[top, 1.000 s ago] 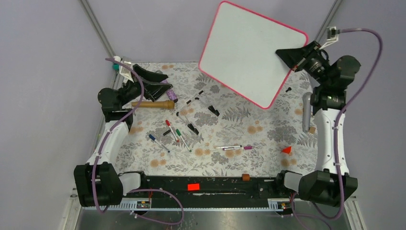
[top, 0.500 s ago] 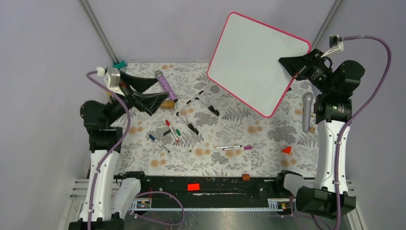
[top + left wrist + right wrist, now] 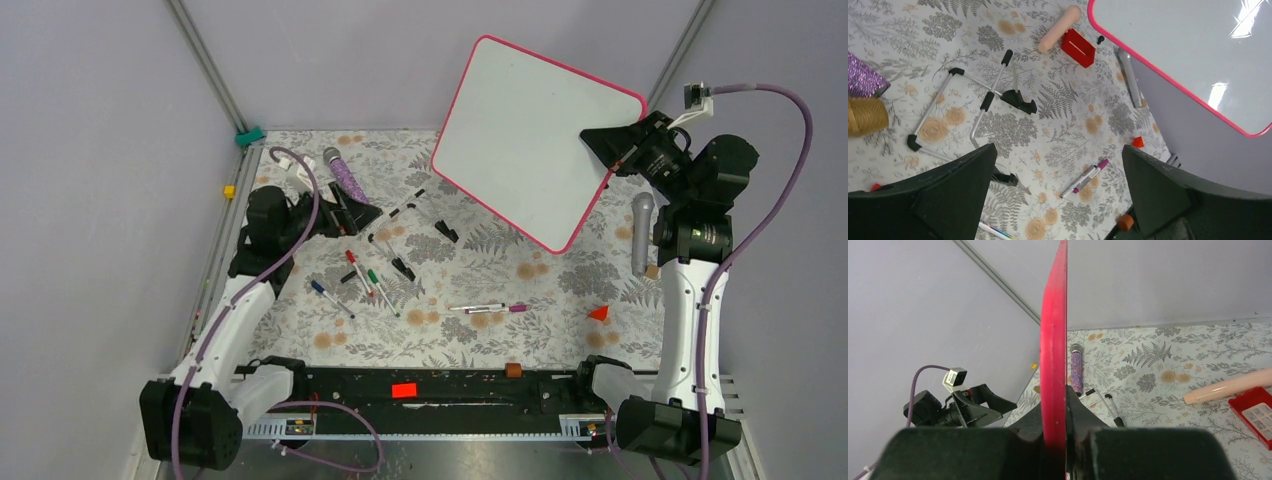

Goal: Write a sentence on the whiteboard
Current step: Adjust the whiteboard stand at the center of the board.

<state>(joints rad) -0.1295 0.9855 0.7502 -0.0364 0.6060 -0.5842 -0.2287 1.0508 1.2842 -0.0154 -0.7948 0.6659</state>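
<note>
Top camera looks down on the whole table (image 3: 560, 285); both closer wrist cameras share the whiteboard (image 3: 530, 140).

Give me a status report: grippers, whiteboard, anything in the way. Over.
Right gripper shut on whiteboard frame, raised off the table, face blank. Left gripper open, empty. Markers loose on the table, none held. Nothing blocking.

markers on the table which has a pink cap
The white marker with the pink cap, farthest right; the red-capped marker, green-capped marker and blue-capped marker lie further left.
</note>
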